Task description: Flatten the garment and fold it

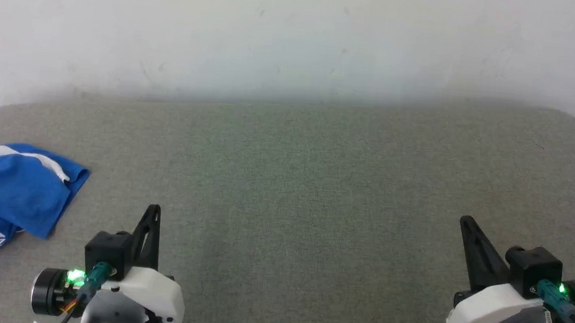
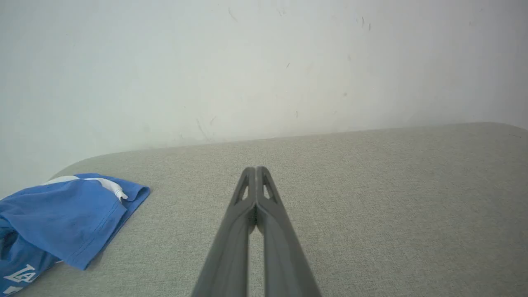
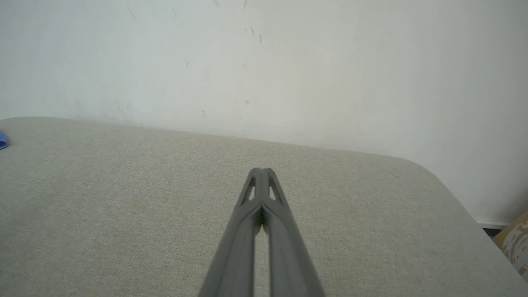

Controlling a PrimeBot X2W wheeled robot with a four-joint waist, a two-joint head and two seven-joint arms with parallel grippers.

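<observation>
The left fingers (image 1: 150, 233) and right fingers (image 1: 476, 254) are pressed shut on nothing over the grey bench (image 1: 291, 182), and the garment (image 1: 8, 191) lies crumpled at its far left edge, well apart from the right arm, so I reckon a one-sided pinch could bunch several layers or drag it off.

grey fabric surface (image 1: 316, 184), scuffed white wall (image 1: 297, 34)
</observation>
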